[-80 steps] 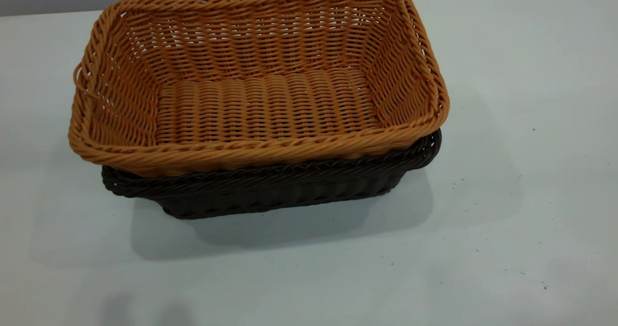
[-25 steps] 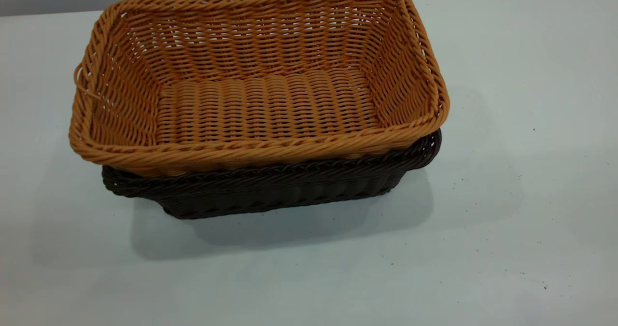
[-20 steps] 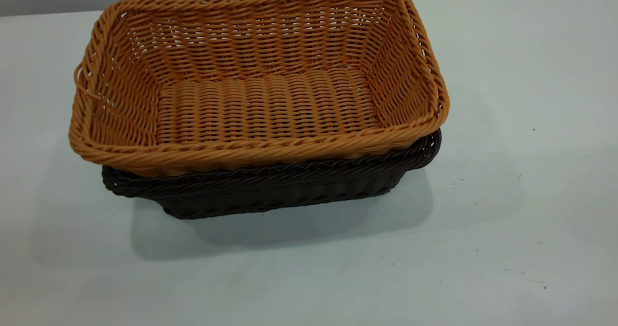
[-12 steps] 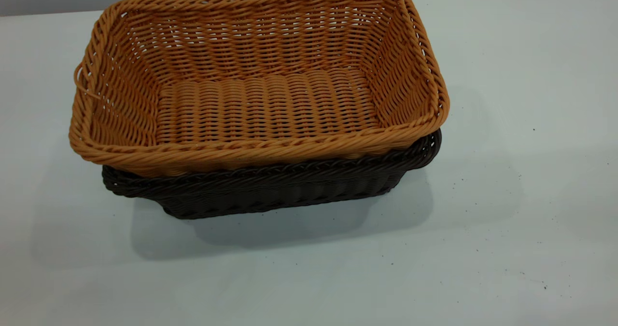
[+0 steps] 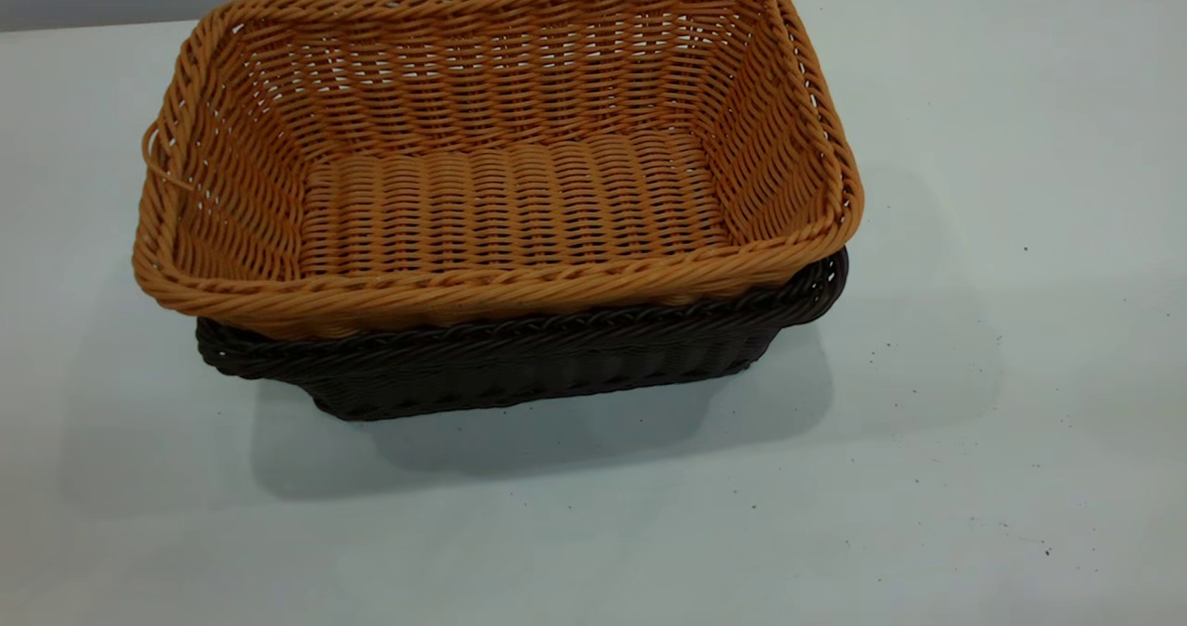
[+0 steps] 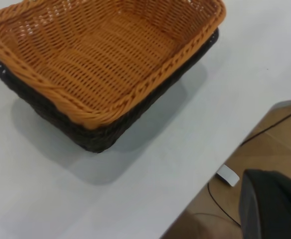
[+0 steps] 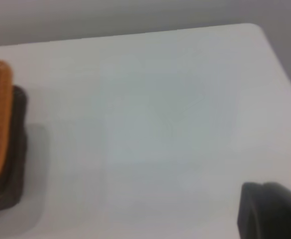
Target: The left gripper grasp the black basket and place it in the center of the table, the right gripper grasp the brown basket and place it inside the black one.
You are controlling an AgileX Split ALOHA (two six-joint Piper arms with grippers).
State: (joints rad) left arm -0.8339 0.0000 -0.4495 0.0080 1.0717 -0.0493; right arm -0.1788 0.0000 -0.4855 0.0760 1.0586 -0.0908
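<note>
From where I stand, the brown basket (image 5: 501, 153) already sits nested in the black basket (image 5: 519, 366) at the frame's upper middle on the table (image 5: 974, 440), so nothing seems left, though a gripper finger shows in each wrist view.

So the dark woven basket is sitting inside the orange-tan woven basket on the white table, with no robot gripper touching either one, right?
Not quite: the nesting is reversed. The orange-tan woven wicker basket sits inside the dark brown-black woven basket, whose rim and side show beneath it in the exterior view. The rest holds: both rest on the white table, and no gripper touches either one.
</note>
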